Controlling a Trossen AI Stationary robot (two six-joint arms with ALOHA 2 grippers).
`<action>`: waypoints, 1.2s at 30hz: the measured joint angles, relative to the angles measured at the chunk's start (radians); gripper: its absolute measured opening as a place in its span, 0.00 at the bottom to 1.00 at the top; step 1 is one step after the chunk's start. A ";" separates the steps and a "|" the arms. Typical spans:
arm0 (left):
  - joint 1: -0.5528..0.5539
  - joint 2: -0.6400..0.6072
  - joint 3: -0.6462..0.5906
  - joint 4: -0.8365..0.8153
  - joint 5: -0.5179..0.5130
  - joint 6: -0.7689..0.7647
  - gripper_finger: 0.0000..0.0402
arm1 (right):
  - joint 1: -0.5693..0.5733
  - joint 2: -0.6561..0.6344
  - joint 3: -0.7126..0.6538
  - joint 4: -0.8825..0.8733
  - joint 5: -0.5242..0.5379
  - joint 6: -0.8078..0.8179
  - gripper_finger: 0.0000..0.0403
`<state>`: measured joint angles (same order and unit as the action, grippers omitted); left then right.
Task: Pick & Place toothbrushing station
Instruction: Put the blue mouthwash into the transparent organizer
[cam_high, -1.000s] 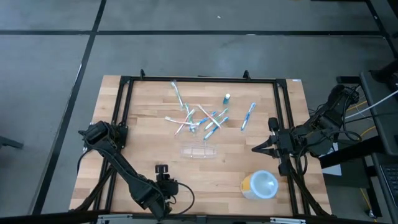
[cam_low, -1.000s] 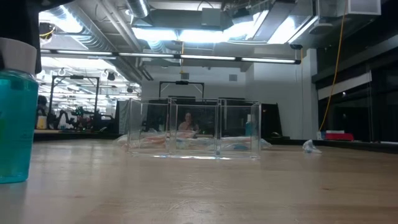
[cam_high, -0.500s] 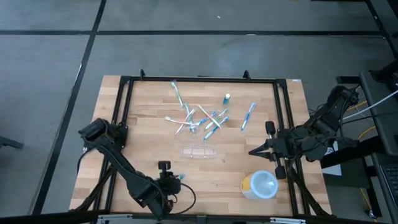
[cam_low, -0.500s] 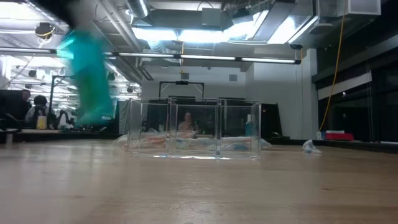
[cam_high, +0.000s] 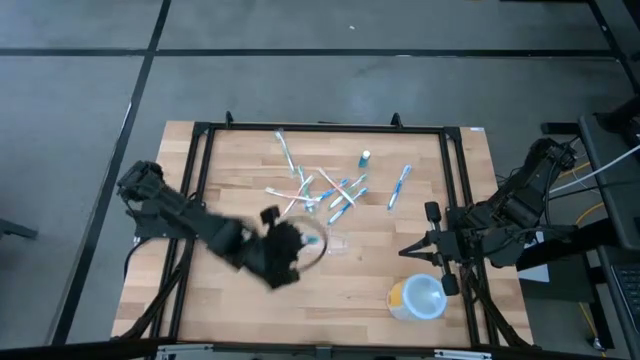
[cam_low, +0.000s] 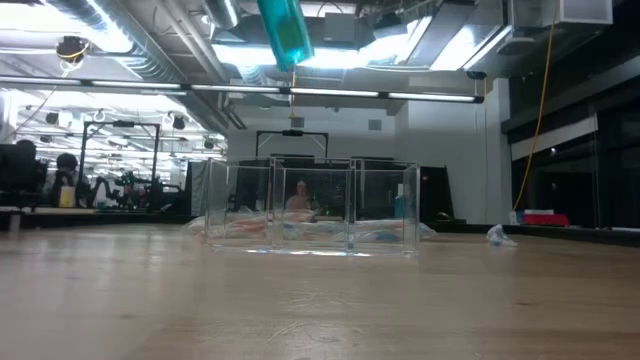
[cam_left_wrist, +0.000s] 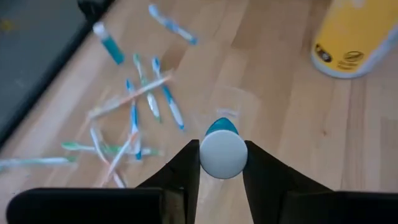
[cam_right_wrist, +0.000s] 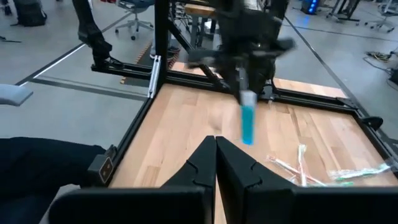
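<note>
Clear toothbrushing station (cam_low: 312, 206) stands empty; left tool (cam_left_wrist: 222, 163) grips a teal tube (cam_left_wrist: 222, 151).

The high view looks straight down on the whole bench (cam_high: 230, 290) and both arms. The low view sits at bench height, close to the wood, facing level across it into the room. Each wrist view looks forward past its own hand; both share the scattered toothbrushes (cam_left_wrist: 134, 115) with the high view.
</note>
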<state>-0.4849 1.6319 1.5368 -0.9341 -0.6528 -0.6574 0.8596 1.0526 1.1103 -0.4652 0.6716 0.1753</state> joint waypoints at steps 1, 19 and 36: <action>0.037 -0.002 0.000 0.000 0.036 0.012 0.22 | 0.007 0.000 0.000 0.000 0.014 0.000 0.03; 0.304 0.078 -0.092 0.096 0.450 0.344 0.22 | 0.210 -0.001 0.000 -0.010 0.180 0.026 0.03; 0.306 0.078 -0.283 0.329 0.420 0.392 0.22 | 0.311 -0.001 0.000 -0.006 0.316 0.039 0.03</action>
<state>-0.1792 1.7096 1.2539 -0.6046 -0.2333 -0.2659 1.1709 1.0515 1.1103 -0.4717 0.9874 0.2146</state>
